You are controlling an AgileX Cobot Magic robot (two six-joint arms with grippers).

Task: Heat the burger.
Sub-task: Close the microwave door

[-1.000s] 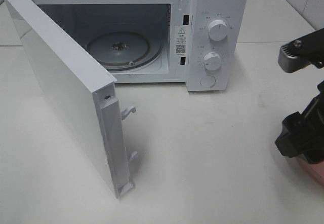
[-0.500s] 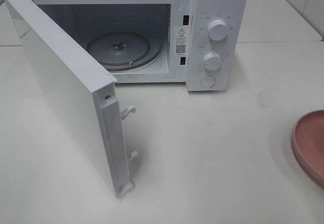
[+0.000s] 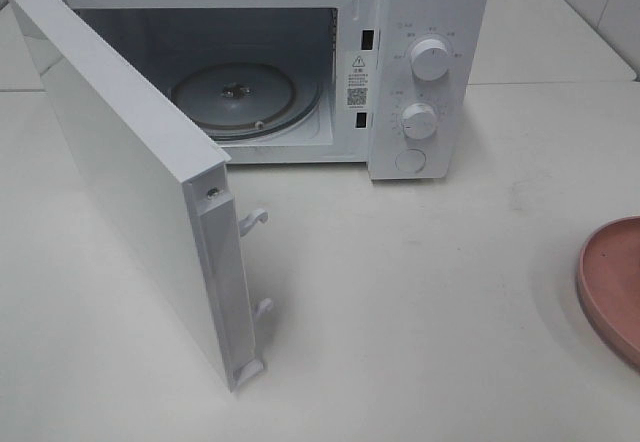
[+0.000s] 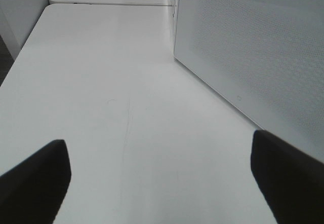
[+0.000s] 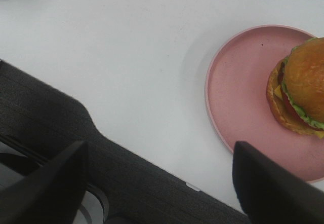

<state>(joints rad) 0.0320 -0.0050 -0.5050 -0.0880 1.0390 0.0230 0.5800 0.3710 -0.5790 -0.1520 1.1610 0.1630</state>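
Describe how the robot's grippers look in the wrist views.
Only finger ends show. The left gripper has two matte black fingers with blunt, slanted ends. The right gripper has similar black fingers, also plain. No cables or markings are visible on the fingers.

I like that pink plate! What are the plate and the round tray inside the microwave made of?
Pink plate: looks like matte plastic or glazed ceramic, with an even dull sheen; hard to say which. Round tray: probably clear glass, since it looks see-through and shiny.
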